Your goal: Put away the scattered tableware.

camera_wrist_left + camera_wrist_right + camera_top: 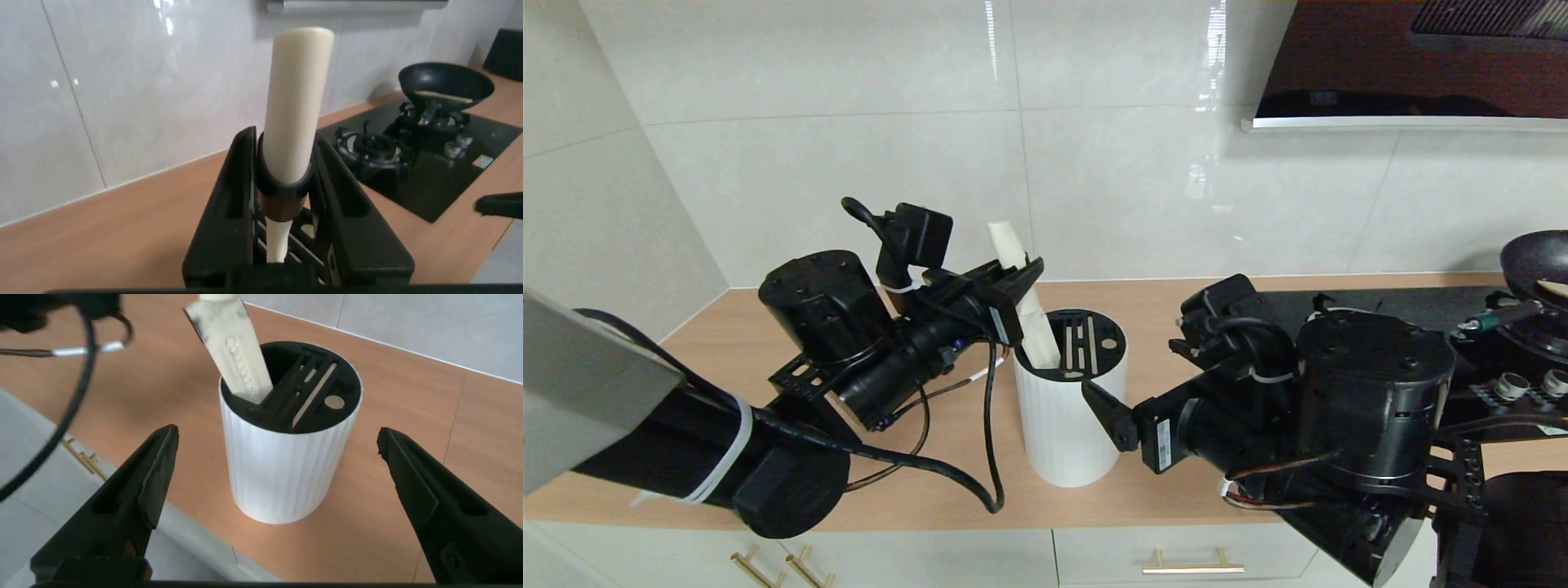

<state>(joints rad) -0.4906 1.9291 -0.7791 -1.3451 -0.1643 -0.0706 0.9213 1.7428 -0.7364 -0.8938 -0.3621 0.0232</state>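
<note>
- The knife is clamped by its handle in the left tool, with the blade partly entered in the white holder.
- The right tool is spread wide and empty, flanking the holder.
- The blade is best kept slot-aligned and lowered straight.

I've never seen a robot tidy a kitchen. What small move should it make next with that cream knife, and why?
Probably lower the left hand so the knife slides deeper into the white holder: its blade sits only partly in a slot, tilted, with the hand shut on its handle.
</note>
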